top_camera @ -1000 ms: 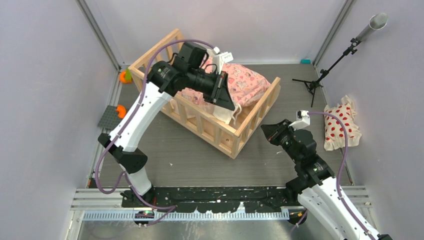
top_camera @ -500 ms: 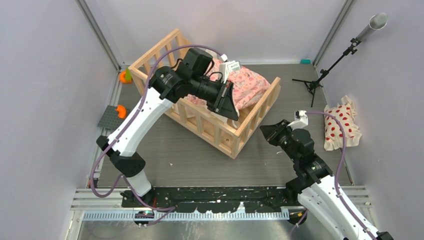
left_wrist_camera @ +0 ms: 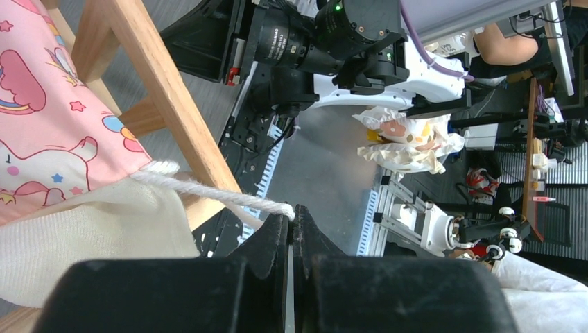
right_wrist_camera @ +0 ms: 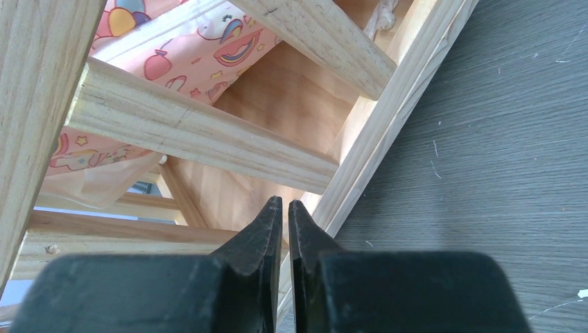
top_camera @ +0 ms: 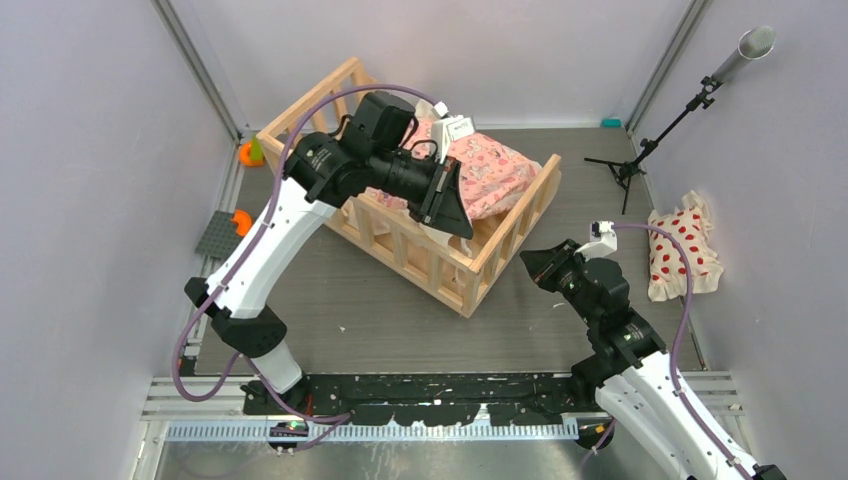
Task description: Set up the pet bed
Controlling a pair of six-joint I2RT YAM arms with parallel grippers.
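The pet bed (top_camera: pixel 425 248), a light wood slatted frame, stands at an angle in the middle of the floor. The pink cartoon-print cushion (top_camera: pixel 495 172) lies inside it. My left gripper (top_camera: pixel 462 228) is over the bed's near right corner. In the left wrist view it (left_wrist_camera: pixel 292 211) is shut on the cushion's cream tie cord (left_wrist_camera: pixel 229 198), which runs taut past a wooden rail (left_wrist_camera: pixel 163 104). My right gripper (top_camera: pixel 530 265) is shut and empty, low beside the bed's right end. In the right wrist view it (right_wrist_camera: pixel 285 205) points at the slats (right_wrist_camera: pixel 201 135).
A small white pillow with red dots (top_camera: pixel 685 245) lies at the right wall. A black tripod stand (top_camera: pixel 640 150) is at the back right. Orange toys (top_camera: pixel 248 153) and a grey plate (top_camera: pixel 220 235) sit at the left wall. Walls close in on both sides.
My left gripper has shifted slightly toward the bed's near right corner with the tie in it, and the cushion has spread flatter. The right arm has barely moved.
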